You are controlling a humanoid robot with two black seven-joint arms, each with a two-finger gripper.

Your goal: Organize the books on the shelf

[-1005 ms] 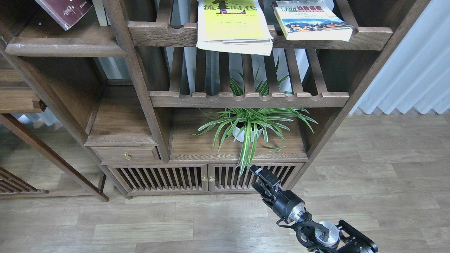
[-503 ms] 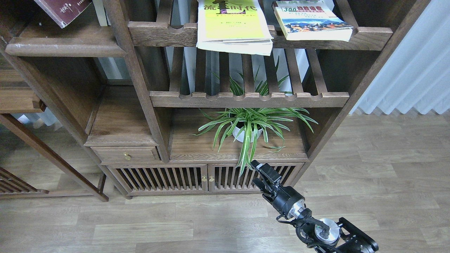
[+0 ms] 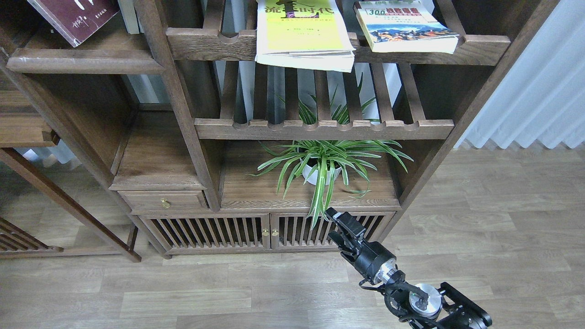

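Reaching up from the lower right edge, right gripper (image 3: 335,225), its two fingers slightly apart and clamped on nothing, poised in front of the slatted cabinet doors (image 3: 269,232). Just above the fingertips, trailing leaves of a potted spider plant (image 3: 325,161) on its plank. Higher still, beyond an empty slatted rack (image 3: 324,129), a yellow-green book (image 3: 301,34) overhanging the scalloped front rail of the upper rack (image 3: 475,45), and to its right a "300" book (image 3: 404,26) with a landscape photo, lying flat on the same rack. Far up and to the left of the gripper, a maroon book (image 3: 73,16) with white characters, tilted above the solid dark-brown shelf (image 3: 87,61) with its rounded front edge, top cut off by the frame. Below that shelf, a small drawer (image 3: 164,200) with a brass knob. Right of the gripper, wood-look floor (image 3: 493,228) and pale curtain (image 3: 539,91).
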